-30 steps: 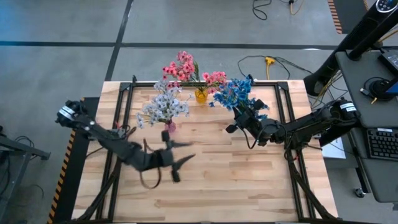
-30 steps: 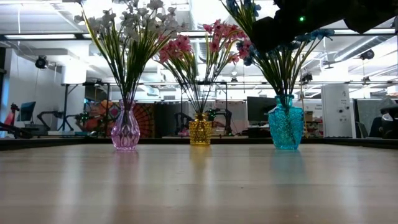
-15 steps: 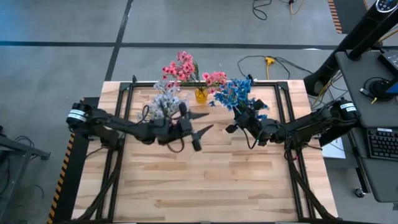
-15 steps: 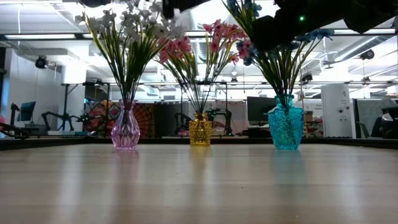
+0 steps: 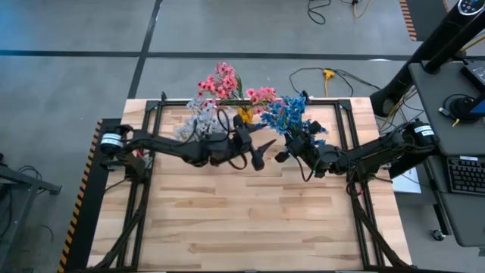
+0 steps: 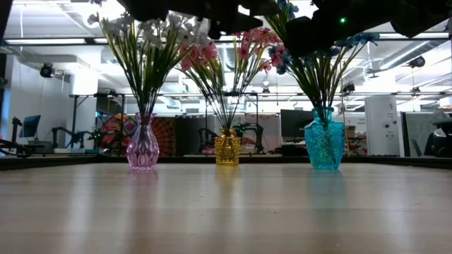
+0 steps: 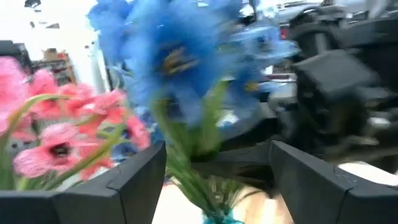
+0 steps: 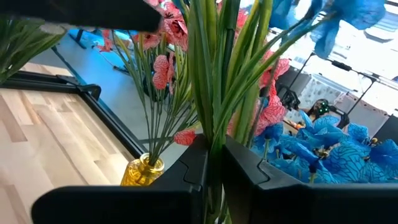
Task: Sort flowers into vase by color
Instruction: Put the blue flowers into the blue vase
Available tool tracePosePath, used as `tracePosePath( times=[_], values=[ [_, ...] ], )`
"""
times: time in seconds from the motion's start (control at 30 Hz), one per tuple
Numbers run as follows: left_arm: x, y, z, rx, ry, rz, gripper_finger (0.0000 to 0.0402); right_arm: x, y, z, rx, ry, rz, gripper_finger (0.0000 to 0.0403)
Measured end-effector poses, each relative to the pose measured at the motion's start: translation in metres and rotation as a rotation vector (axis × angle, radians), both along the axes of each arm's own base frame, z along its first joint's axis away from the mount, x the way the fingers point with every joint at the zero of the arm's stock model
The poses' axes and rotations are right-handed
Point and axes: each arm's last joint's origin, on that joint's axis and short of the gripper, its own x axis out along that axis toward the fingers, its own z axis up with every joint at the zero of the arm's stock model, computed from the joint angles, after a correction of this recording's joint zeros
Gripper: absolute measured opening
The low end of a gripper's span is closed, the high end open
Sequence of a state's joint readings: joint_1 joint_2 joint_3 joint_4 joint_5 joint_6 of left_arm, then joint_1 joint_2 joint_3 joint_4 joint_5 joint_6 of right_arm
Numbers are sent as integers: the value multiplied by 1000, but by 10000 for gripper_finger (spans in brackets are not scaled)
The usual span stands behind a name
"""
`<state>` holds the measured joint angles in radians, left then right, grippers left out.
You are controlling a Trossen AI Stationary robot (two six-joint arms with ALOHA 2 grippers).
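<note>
Flowers, sorted in three vases along far edge of table (image 5: 250, 220): white-lavender sprigs (image 6: 145, 42) in pink vase (image 6: 143, 148), pink sprigs (image 6: 233, 46) in yellow vase (image 6: 227, 148), blue sprigs (image 5: 286, 112) in teal vase (image 6: 324, 141).
Left gripper (image 5: 260, 149): above table between pink and blue bunches, fingers spread wide, nothing between them.
Right gripper (image 8: 212, 163): clamped narrow on green stems (image 8: 211, 74) of blue sprigs, above teal vase.
</note>
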<state>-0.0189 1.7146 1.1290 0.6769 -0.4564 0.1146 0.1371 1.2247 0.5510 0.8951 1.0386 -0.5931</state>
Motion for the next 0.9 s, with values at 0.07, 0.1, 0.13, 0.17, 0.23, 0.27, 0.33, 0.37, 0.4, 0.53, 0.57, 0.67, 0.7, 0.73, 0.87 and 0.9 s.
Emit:
tracePosePath(
  times=[0.07, 0.1, 0.13, 0.17, 0.23, 0.27, 0.33, 0.37, 0.4, 0.53, 0.57, 0.67, 0.7, 0.73, 0.87, 0.9],
  values=[
    [3, 5, 0, -10, -4, 5, 268, 0, 0, 0, 3, -4, 1, 28],
    [4, 6, 1, -8, -7, -7, 268, 0, 0, 0, 4, -5, 2, 28],
    [5, 7, 2, -6, -8, -25, 268, 0, 0, 0, 4, -6, 2, 28],
    [8, 8, 4, -4, -14, -46, 268, 0, 0, 0, 5, -6, 3, 28],
    [11, 11, 6, -10, -22, -51, 268, 0, 0, 0, 6, -8, 4, 28],
    [13, 13, 6, -14, -11, -46, 268, 0, 0, 0, 5, -8, 7, 28],
    [17, 17, 7, -27, 8, -36, 268, 1, 0, 0, 5, -10, 19, 28],
    [19, 19, 6, -35, 23, -31, 268, 1, 0, 0, 9, -15, 26, 28],
    [21, 20, 7, -39, 33, -29, 268, 1, 1, 0, 12, -19, 29, 28],
    [28, 20, 7, -41, 45, -30, 268, 1, 1, 0, 15, -26, 46, 28],
    [29, 20, 7, -40, 46, -31, 268, 1, 1, 0, 15, -27, 49, 28],
    [32, 22, 8, -31, 47, -25, 268, 1, 1, 0, 14, -27, 54, 28],
    [32, 23, 10, -23, 46, -23, 268, 1, 1, 0, 15, -27, 54, 28],
    [32, 23, 10, -16, 48, -21, 268, 1, 1, 0, 15, -27, 54, 28],
    [33, 26, 10, -6, 50, -14, 253, 1, 1, 0, 14, -27, 53, 28],
    [32, 27, 10, -6, 50, -13, 245, 1, 1, 0, 14, -26, 53, 28]
  ],
)
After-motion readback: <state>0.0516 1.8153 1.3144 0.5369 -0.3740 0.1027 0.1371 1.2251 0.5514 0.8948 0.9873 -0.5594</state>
